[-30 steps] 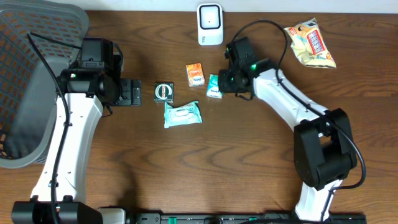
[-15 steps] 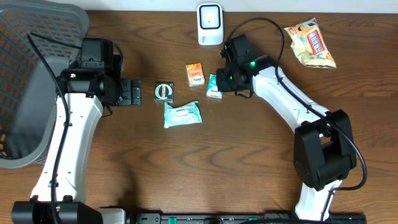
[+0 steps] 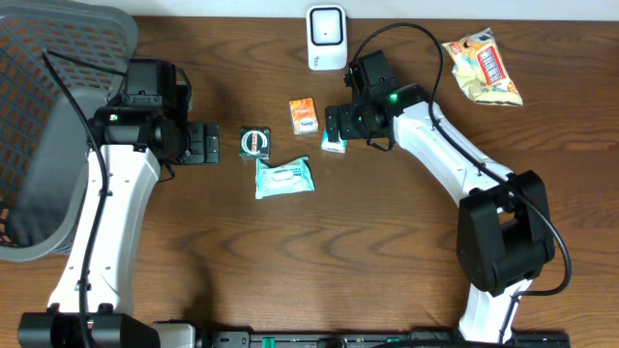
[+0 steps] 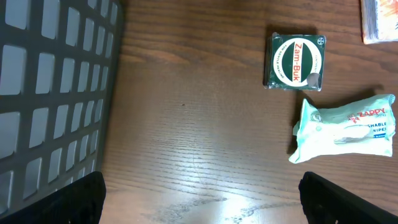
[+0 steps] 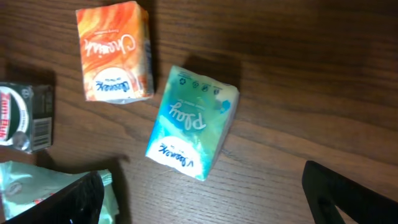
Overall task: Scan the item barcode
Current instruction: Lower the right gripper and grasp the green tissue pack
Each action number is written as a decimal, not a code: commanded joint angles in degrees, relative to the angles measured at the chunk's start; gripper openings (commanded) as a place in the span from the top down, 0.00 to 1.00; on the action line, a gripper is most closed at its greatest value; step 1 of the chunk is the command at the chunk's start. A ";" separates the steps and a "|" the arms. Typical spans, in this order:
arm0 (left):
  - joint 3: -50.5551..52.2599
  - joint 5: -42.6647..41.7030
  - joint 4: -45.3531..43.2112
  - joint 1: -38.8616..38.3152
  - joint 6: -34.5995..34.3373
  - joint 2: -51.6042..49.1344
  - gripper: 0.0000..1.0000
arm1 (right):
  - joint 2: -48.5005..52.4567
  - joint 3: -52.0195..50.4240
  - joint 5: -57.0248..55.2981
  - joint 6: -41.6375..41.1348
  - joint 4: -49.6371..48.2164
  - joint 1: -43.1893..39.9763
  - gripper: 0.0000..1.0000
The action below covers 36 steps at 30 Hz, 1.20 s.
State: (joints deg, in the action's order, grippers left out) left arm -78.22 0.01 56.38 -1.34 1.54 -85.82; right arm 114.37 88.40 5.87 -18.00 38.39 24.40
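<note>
A teal tissue pack [image 5: 193, 123] lies flat on the wooden table, label up, with no barcode showing on it. My right gripper [image 5: 202, 186] hangs open just over it, its fingers wide on either side and touching nothing; from overhead the right gripper [image 3: 334, 127] covers most of the teal pack [image 3: 334, 144]. The white scanner [image 3: 327, 37] stands at the table's back edge, a short way beyond. My left gripper [image 4: 202, 199] is open over bare wood at the left, and overhead the left gripper [image 3: 204, 145] sits beside the green tin.
An orange tissue pack [image 3: 304, 115] lies left of the teal one. A green Zam-Buk tin [image 3: 254, 143] and a pale wipes pack [image 3: 283, 178] are mid-table. A snack bag [image 3: 484, 66] lies far right. A grey mesh basket [image 3: 48, 116] fills the left edge.
My right gripper has opened above the teal tissue pack, which still rests on the table. The left arm has not moved.
</note>
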 commanded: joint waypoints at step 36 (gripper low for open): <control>0.37 0.50 0.07 -0.02 0.37 -0.33 0.02 | -0.68 -17.75 -4.20 -5.29 -25.33 0.79 0.43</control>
State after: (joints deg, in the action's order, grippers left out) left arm -78.24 0.01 56.38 -1.34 1.54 -85.82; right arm 114.37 72.51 2.55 -21.47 14.15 24.67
